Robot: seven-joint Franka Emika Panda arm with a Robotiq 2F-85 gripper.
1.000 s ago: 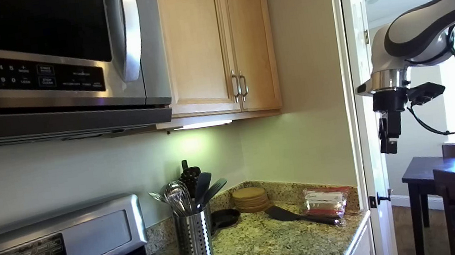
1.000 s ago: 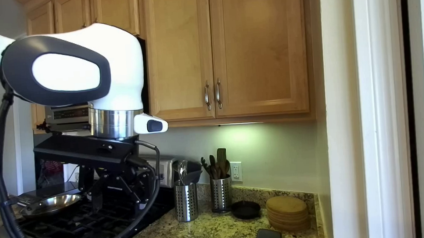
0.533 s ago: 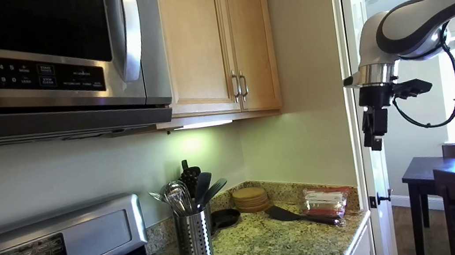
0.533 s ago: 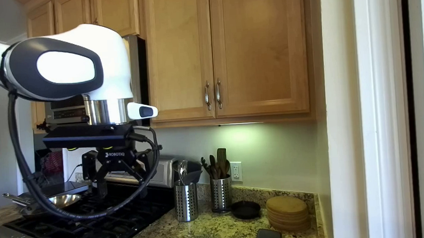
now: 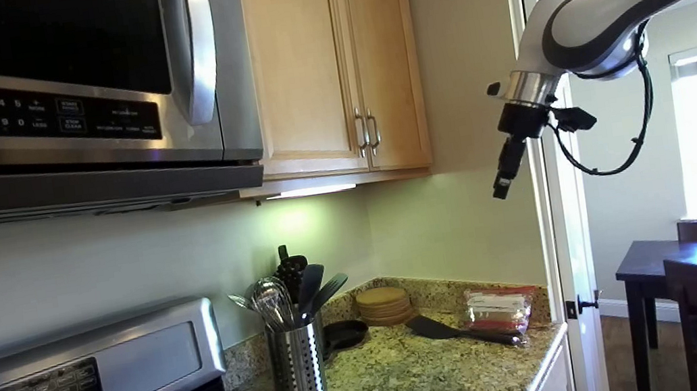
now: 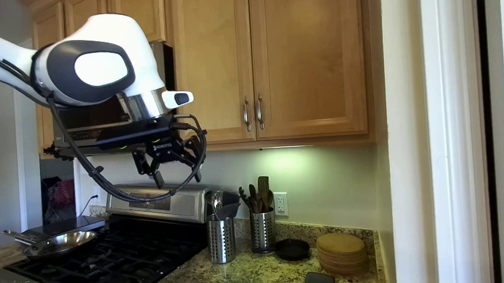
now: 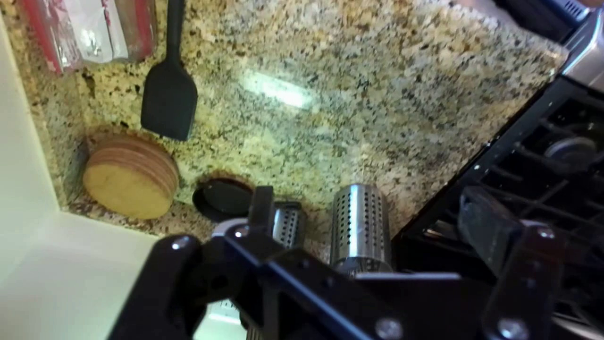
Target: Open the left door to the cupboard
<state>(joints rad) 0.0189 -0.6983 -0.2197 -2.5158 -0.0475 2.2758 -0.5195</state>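
Note:
The cupboard (image 6: 313,141) is light maple wood and shows in both exterior views with both doors shut. Its left door (image 6: 212,65) has a slim silver bar handle (image 6: 246,113) near its right edge. The door (image 5: 299,59) also shows in an exterior view with its handle (image 5: 361,132). My gripper (image 6: 178,179) is open and empty, below the handle's level and to its left in that view, apart from the cupboard. It points down, tilted. In the wrist view the gripper's (image 7: 368,203) fingers are wide apart over the counter. The cupboard does not show in the wrist view.
A stainless microwave (image 5: 197,135) hangs beside the cupboard. The counter (image 6: 252,281) below holds perforated utensil holders (image 6: 222,241), a stack of round wooden boards (image 6: 342,252), a black spatula (image 7: 170,99) and a plastic bag (image 7: 94,33). A pan (image 6: 61,243) sits on the stove.
The arm has risen and moved toward the cupboard side. The gripper has gone from pointing straight down to tilted. The doors have not moved.

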